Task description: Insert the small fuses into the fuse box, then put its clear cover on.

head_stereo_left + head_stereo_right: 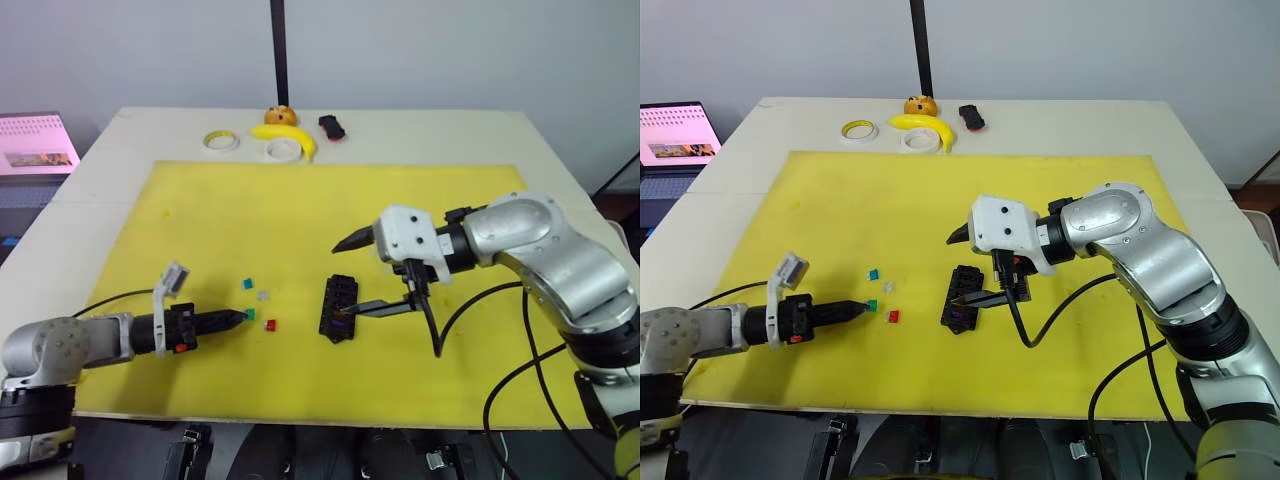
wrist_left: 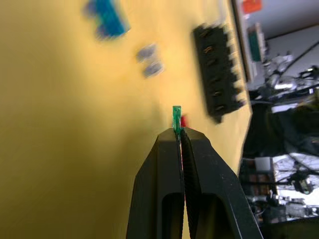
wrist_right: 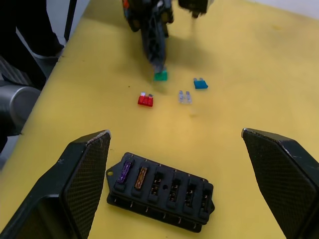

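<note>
The black fuse box (image 1: 338, 308) lies on the yellow mat (image 1: 300, 210), with a purple fuse (image 3: 126, 171) and an amber one (image 3: 141, 177) seated in two end slots. My right gripper (image 1: 338, 282) hangs open and wide just above the box, holding nothing. To the left, my left gripper (image 1: 243, 317) is shut on a green fuse (image 2: 176, 117), its tip low over the mat. Loose beside it lie a teal fuse (image 1: 248, 284), a grey-clear fuse (image 1: 264, 295) and a red fuse (image 1: 270, 325). The clear cover is out of view.
At the table's far edge sit two tape rolls (image 1: 221, 141) (image 1: 283, 150), a banana (image 1: 288, 135) and a small black-red object (image 1: 331, 127). A pink screen (image 1: 35, 143) stands off the table's left. A black cable (image 1: 470, 310) droops from my right arm.
</note>
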Motion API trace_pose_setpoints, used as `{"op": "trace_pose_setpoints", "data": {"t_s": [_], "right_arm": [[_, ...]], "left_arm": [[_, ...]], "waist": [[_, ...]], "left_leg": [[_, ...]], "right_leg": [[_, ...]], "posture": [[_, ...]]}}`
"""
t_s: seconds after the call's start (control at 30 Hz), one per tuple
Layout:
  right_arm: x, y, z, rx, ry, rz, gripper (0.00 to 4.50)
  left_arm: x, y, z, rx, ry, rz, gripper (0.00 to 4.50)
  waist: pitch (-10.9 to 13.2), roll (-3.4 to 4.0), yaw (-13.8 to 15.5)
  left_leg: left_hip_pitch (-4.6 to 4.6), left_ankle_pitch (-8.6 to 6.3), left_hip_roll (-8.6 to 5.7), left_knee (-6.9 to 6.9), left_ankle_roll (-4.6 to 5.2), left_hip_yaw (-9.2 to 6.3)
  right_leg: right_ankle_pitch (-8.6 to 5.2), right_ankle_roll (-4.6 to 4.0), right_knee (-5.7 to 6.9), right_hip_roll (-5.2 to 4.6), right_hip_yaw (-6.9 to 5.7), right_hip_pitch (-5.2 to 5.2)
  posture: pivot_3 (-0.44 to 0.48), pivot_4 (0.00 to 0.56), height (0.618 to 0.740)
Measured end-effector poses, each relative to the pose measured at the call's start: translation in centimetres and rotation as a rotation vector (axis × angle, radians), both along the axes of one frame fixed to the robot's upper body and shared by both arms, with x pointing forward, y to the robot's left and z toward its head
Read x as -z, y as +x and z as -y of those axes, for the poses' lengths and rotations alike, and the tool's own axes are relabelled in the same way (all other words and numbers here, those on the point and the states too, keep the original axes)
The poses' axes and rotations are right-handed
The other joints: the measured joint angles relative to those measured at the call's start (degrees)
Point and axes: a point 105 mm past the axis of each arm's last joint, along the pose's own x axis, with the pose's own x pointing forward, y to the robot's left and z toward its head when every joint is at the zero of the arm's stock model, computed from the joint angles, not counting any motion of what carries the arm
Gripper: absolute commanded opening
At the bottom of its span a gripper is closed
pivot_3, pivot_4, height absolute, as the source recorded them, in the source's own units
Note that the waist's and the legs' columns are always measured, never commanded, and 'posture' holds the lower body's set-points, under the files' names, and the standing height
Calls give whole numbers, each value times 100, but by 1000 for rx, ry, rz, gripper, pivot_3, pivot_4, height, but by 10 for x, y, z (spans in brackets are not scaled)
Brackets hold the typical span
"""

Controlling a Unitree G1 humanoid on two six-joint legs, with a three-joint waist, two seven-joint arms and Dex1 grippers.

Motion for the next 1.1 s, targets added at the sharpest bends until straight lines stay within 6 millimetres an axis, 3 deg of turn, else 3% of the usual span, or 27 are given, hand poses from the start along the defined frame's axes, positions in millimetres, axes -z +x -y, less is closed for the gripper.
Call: {"op": "trace_pose_setpoints", "data": {"t_s": [0.17, 0.33, 0.57, 0.6, 0.63, 1.03, 1.1], "right_arm": [[1, 1, -2, 71, 106, -157, 4500], [-18, 9, -12, 175, 350, -453, 4500], [-28, 6, -18, 196, 519, -677, 4500], [-28, 5, -19, 199, 525, -693, 4228], [-28, 4, -19, 202, 528, -703, 3935], [-31, 11, -27, 251, 609, -770, 3935], [-31, 11, -27, 253, 611, -779, 3456]], "left_arm": [[-34, 0, 10, 12, -75, 134, 33], [-88, 0, 39, 87, -156, 346, 33], [-117, 3, 60, 87, -235, 435, 33], [-121, 3, 61, 83, -245, 444, 10], [-121, 4, 62, 80, -249, 444, 0], [-117, 4, 68, 87, -248, 412, 0], [-116, 4, 69, 88, -254, 413, 0]], "waist": [[0, -1, -4], [3, -5, -6], [3, -5, -34], [3, -5, -42], [3, -5, -52], [3, -4, -144], [3, -4, -144]], "left_leg": [[-20, 1, 0, 2, -2, -3], [-21, 7, 0, 18, -9, -12], [-21, 8, 0, 17, -8, -11], [-21, 8, -1, 17, -8, -9], [-21, 9, -2, 17, -7, -9], [-18, 13, 2, 19, -7, -7], [-18, 13, 2, 19, -7, -7]], "right_leg": [[8, 13, 1, 3, -4, -17], [22, 13, 5, 6, -12, -8], [23, 17, 9, 16, -12, -11], [23, 17, 9, 17, -12, -10], [24, 17, 10, 18, -12, -10], [25, 20, 23, 54, -9, -10], [25, 21, 23, 58, -9, -10]], "posture": [[0, 150, 740], [0, 150, 740], [0, 150, 740], [0, 150, 740], [0, 150, 740], [0, 150, 740], [0, 150, 740]]}}
